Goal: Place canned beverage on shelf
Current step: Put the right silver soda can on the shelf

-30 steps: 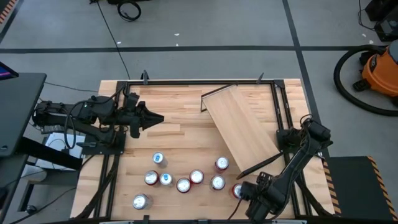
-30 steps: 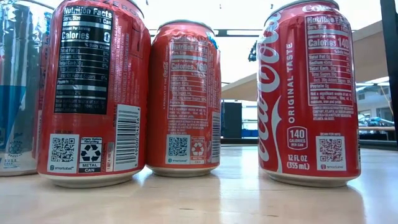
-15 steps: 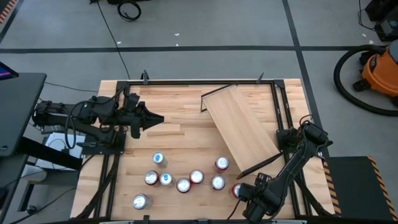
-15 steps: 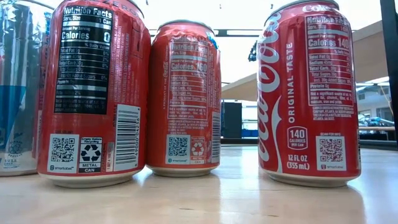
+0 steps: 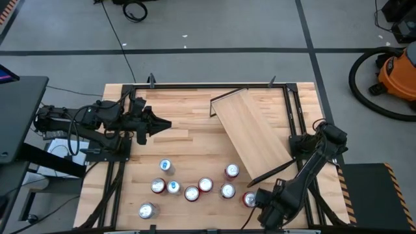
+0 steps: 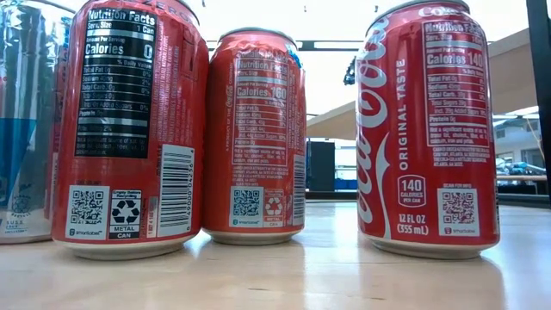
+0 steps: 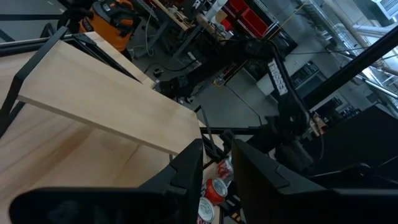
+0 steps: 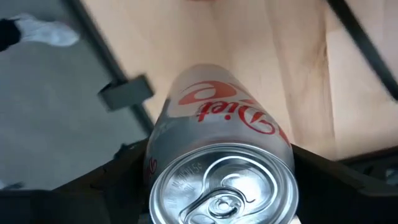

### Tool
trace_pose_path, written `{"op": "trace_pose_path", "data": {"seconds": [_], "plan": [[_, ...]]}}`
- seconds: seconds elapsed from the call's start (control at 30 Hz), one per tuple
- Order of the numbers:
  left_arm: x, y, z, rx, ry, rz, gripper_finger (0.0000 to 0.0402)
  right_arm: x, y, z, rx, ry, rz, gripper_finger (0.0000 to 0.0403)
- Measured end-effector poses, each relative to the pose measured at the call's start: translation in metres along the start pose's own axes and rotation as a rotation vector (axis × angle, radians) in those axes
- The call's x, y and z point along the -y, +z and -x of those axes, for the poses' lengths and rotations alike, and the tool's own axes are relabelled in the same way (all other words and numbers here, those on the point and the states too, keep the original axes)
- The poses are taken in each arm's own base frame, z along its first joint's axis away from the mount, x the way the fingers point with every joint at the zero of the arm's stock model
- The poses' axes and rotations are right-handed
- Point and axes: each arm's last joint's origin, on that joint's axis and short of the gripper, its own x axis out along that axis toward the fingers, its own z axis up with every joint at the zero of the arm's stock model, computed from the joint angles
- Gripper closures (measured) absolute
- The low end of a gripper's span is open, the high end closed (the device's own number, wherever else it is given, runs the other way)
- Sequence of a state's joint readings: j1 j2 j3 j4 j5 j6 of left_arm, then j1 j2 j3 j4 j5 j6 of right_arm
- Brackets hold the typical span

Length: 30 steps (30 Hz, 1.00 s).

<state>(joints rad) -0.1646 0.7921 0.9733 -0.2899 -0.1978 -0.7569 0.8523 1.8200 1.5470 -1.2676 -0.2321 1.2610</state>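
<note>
My right gripper (image 5: 255, 199) is at the table's near right corner, shut on a silver Diet Coke can (image 8: 217, 124). That can is hidden in the high view (image 5: 249, 199) under the gripper. The shelf (image 5: 250, 133), a light wood plank with black rails at its ends, lies slantwise over the right half of the table. It also shows in the left wrist view (image 7: 106, 99), raised off the tabletop. My left gripper (image 5: 166, 123) waits at the table's left, level, its fingers a narrow gap apart and empty. My right gripper holds the Diet Coke can between its two fingers, one on each side of the can's wall just below the top rim (image 8: 155, 165). The fingers (image 8: 121, 177) come from above, slanting down. The can's top faces the wrist. Its bottom is hidden, so I cannot tell whether it stands on the table.
Several other cans stand near the table's near edge, among them one (image 5: 232, 171) close to the shelf's near end and one (image 5: 227, 190) beside the held can. Red cans (image 6: 426, 129) fill the low view. A black frame (image 5: 195, 85) runs around the table.
</note>
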Motion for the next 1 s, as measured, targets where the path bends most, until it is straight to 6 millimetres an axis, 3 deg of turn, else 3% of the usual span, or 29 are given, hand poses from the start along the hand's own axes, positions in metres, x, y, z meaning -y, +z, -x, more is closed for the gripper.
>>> {"op": "trace_pose_path", "data": {"seconds": [0.23,0.57,0.7,1.0], "plan": [[0.0,0.0,0.0,0.0,0.0,0.0,0.0308,0.027,-0.011,0.053,0.04,0.165,-0.013,0.0077],[0.0,0.0,0.0,0.0,0.0,0.0,0.0308,0.086,-0.021,0.14,0.463,0.483,-0.128,0.0076],[0.0,0.0,0.0,0.0,0.0,0.0,0.0308,0.106,-0.01,0.154,0.545,0.496,-0.165,0.0076],[-0.002,0.002,0.0,0.025,0.026,-0.017,0.0308,0.13,0.036,0.179,0.627,0.433,-0.137,0.0076]]}}
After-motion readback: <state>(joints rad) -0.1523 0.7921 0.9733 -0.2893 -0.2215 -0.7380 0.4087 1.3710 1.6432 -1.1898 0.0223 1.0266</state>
